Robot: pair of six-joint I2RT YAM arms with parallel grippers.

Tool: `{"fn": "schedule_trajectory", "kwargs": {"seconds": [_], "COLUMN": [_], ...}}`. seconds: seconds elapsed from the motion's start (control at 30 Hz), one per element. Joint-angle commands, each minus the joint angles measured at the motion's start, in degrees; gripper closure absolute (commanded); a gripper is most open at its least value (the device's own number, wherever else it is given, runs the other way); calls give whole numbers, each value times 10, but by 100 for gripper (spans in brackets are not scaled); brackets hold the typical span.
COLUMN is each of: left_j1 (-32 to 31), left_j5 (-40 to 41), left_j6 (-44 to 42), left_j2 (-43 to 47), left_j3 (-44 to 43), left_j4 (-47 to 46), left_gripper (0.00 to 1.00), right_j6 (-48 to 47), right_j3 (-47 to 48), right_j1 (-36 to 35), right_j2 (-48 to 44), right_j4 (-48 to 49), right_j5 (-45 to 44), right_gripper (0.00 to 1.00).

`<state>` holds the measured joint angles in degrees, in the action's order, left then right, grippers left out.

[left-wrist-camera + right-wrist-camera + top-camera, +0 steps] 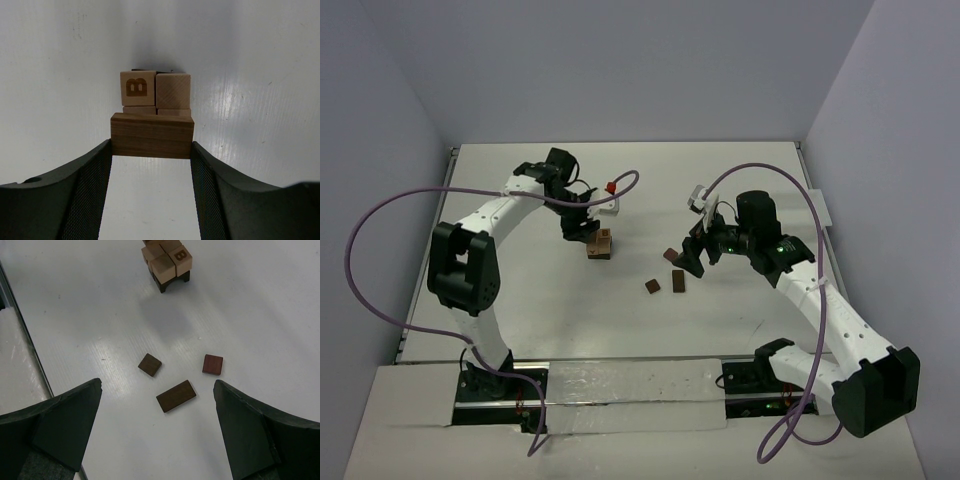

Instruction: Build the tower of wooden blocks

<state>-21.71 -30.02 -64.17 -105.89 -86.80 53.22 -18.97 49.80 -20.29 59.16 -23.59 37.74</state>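
Note:
The wood block tower point(601, 244) stands mid-table: tan cubes, one marked "B" point(136, 87), on a dark brown base point(170, 284). My left gripper point(151, 146) is shut on a mid-brown oblong block point(152, 136), held level above the tower. In the top view that gripper point(576, 228) sits just left of the stack. My right gripper point(157, 385) hangs open over three loose flat pieces: a dark oblong one point(176, 395), a dark square point(150, 364) and a reddish square point(213, 364). In the top view it point(693, 258) is right of the tower.
A small white part with a red knob point(611, 198) sits on the left arm's wrist. Purple cables point(380, 215) loop off both arms. A raised white strip point(15, 355) borders the table on the left of the right wrist view.

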Motion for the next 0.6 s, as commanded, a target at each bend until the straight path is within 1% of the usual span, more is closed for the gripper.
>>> {"fn": "schedule_trajectory", "kwargs": {"seconds": [0.0,0.57], "left_j1": [-10,-13], "left_j5": [2,15], "left_j6": [6,17], "left_j2": [-5,-20], "left_j3": [1,7], "left_j4": [-19,-24], "left_gripper": [77,74], "right_j6": [-6,-8], "right_j3": [20,16], "right_j1": [3,3], "right_j2": [2,5], "right_j4": [18,21], "right_j5": [2,4], "right_gripper": [0,0]}}
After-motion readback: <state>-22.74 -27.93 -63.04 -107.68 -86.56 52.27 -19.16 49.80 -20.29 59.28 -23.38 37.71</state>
